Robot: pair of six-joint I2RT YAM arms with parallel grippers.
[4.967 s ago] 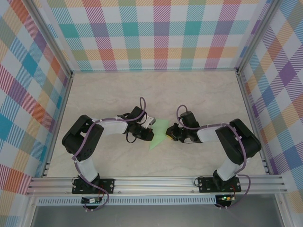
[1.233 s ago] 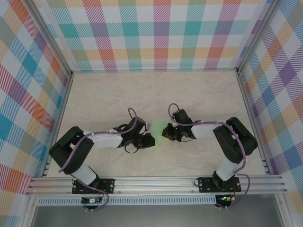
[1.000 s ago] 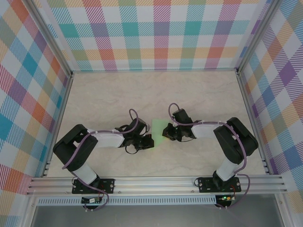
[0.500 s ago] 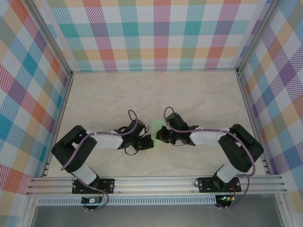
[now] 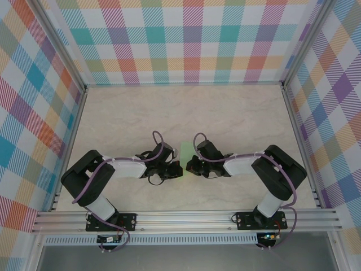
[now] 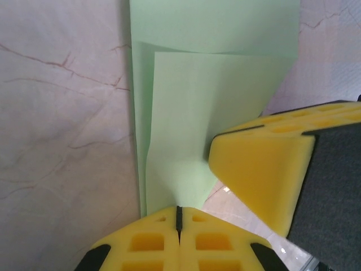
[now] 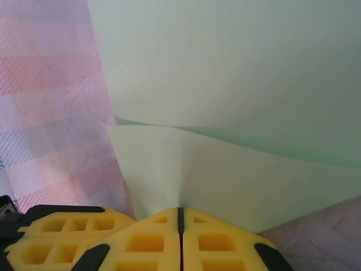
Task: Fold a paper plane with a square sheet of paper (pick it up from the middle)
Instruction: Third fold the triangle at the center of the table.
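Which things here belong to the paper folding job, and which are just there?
Job:
- paper, partly folded
- left end effector, shut on the paper
- right end effector, shut on the paper

Not the job (fixtures):
- table
- checked walls
- metal rail
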